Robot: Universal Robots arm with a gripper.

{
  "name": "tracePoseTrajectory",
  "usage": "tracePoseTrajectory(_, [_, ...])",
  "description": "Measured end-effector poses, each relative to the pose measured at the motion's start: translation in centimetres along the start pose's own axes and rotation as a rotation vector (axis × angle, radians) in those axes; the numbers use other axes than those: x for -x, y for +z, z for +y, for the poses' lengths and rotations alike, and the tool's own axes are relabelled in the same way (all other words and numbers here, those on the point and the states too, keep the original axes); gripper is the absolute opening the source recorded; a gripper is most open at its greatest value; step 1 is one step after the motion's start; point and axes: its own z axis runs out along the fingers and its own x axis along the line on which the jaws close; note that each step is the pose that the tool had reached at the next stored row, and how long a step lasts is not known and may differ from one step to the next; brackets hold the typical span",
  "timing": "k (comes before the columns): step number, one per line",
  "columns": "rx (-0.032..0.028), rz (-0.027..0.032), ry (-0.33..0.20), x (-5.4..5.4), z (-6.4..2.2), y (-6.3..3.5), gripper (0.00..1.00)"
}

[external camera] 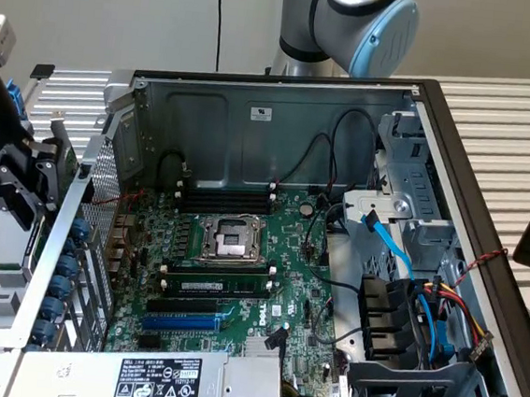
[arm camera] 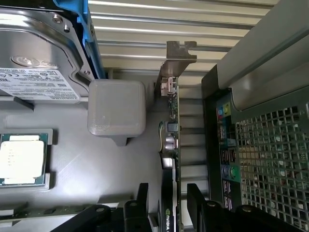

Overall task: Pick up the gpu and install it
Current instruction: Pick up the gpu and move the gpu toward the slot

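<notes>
Gripper (arm camera: 168,193) hangs at the exterior view's left, just outside the open computer case (external camera: 424,111), jaws part open around the gpu (arm camera: 173,140), which stands edge-on with its silver bracket (arm camera: 176,58) at the far end. Beneath lies a grey tray (arm camera: 96,183) holding a processor (arm camera: 21,159) and a hard drive (arm camera: 34,63). The case's rear port panel (arm camera: 224,145) is just beside the card.

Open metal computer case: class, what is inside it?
A green motherboard, its silver processor socket, black cables and a blue cable. The grey labelled power supply box hides whatever lies under it.
</notes>
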Motion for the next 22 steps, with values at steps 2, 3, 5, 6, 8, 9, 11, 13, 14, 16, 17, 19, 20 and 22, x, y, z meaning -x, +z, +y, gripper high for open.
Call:
tracePoseTrajectory(2, [-0.0001, 0.0001, 0.0, 0.08, 0.1, 0.19, 0.45])
tracePoseTrajectory(3, [-0.0001, -0.0001, 0.0, 0.16, 0.22, 0.26, 0.45])
tracePoseTrajectory(5, [-0.002, -0.0001, 0.0, 0.25, 0.46, 0.35, 0.45])
tracePoseTrajectory(6, [-0.0048, -0.0001, -0.001, 0.25, 0.55, 0.38, 0.45])
tracePoseTrajectory(8, [-0.013, -0.0004, -0.002, 0.24, 0.64, 0.42, 0.45])
tracePoseTrajectory(9, [-0.0188, -0.0006, -0.003, 0.24, 0.67, 0.43, 0.45])
tracePoseTrajectory(11, [-0.0275, -0.0007, -0.004, 0.23, 0.7, 0.44, 0.45])
tracePoseTrajectory(13, [-0.0274, -0.0005, -0.004, 0.22, 0.7, 0.46, 0.45])
tracePoseTrajectory(14, [-0.0271, -0.0007, -0.004, 0.22, 0.7, 0.49, 0.45])
tracePoseTrajectory(16, [-0.0266, -0.0025, -0.005, 0.22, 0.68, 0.54, 0.45])
tracePoseTrajectory(17, [-0.0263, -0.0034, -0.005, 0.2, 0.67, 0.57, 0.45])
tracePoseTrajectory(19, [-0.0255, -0.0054, -0.005, 0.17, 0.65, 0.6, 0.36])
tracePoseTrajectory(20, [-0.0243, -0.006, -0.005, 0.17, 0.61, 0.61, 0.36])
tracePoseTrajectory(22, [-0.0202, -0.0083, -0.005, 0.15, 0.5, 0.69, 0.29])
